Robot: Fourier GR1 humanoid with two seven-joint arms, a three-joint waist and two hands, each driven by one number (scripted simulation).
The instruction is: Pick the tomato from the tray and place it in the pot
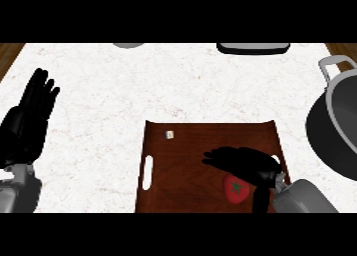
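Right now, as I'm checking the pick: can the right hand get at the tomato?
Probably yes. The right hand is over the tray, right beside the tomato, and nothing lies between them.

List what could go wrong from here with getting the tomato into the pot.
1. The right hand is over the tray, and the tomato lies at its palm, between its open fingers and thumb; closing now might nudge the tomato and set it rolling.
2. The pot stands at the view's right edge, partly cut off, with a raised rim; the carry could clip that rim.
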